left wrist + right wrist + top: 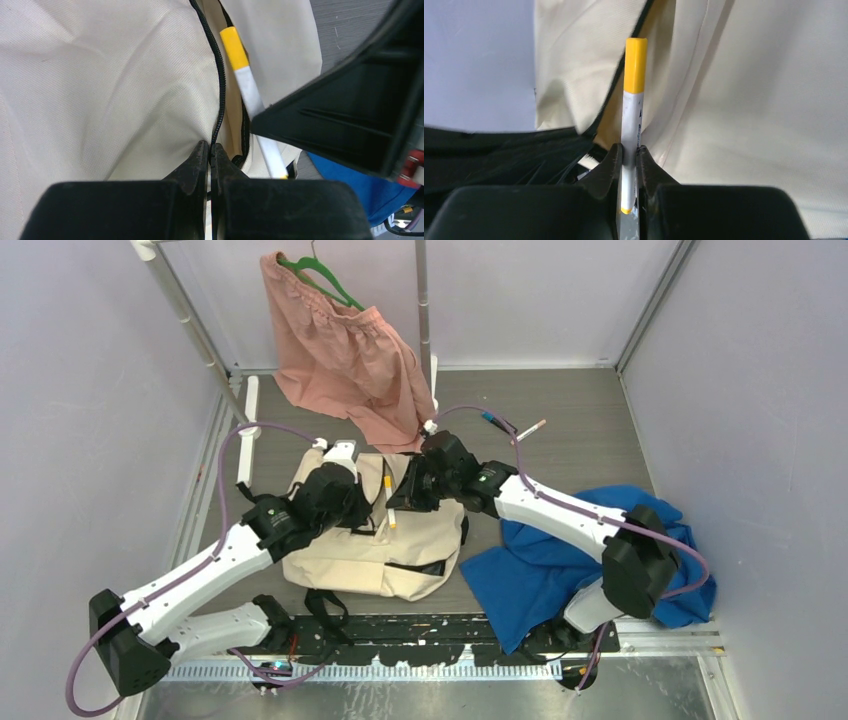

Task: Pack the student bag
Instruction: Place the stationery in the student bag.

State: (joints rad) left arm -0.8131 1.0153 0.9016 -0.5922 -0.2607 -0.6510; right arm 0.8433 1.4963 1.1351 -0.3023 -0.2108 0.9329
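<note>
The student bag point(350, 562), cream fabric with black zippers and straps, lies flat between the two arms. My left gripper point(210, 147) is shut on the bag's black zipper edge point(218, 75), holding that lip of the opening; from above it sits at the bag's top point(362, 505). My right gripper point(629, 150) is shut on a white marker with a yellow cap point(630, 115), cap pointing towards the gap in the bag point(749, 100). From above, the marker point(390, 508) hangs over the bag's opening. In the left wrist view it point(245, 75) lies just beside the zipper.
A pink garment on a green hanger point(345, 360) hangs from the rack behind the bag. A crumpled blue cloth point(560, 560) lies to the right under my right arm. Another pen point(530, 428) lies on the grey table at the back right. Rack poles point(423, 300) stand behind.
</note>
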